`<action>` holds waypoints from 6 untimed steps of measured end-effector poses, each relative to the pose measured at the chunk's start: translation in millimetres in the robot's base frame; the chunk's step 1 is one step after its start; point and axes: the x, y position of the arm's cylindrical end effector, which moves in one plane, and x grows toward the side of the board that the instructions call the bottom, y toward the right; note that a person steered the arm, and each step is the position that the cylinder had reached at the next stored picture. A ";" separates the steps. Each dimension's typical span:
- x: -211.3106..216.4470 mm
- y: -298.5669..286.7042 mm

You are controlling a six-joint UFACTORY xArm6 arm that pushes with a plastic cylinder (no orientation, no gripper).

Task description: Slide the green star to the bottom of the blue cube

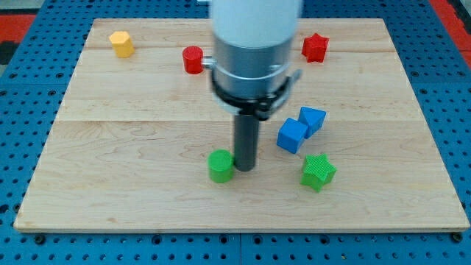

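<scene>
The green star (318, 171) lies on the wooden board at the lower right. A blue cube (292, 135) sits just above and to the left of it, apart by a small gap. A second blue block (313, 120) touches that cube at its upper right. My tip (245, 168) rests on the board left of the star, right beside a green cylinder (220, 165). The tip is well apart from the star and the blue cube.
A red cylinder (193, 59) stands at the view's top, left of the arm. A red star (315, 47) sits at the top right. A yellow hexagonal block (122, 44) sits at the top left. The wooden board's edge (243, 225) runs along the bottom.
</scene>
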 end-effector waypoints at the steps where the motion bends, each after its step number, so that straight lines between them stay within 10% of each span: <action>1: 11.0 -18.2; 2: 74.4 67.5; 4: 72.6 228.6; 6: 72.5 242.4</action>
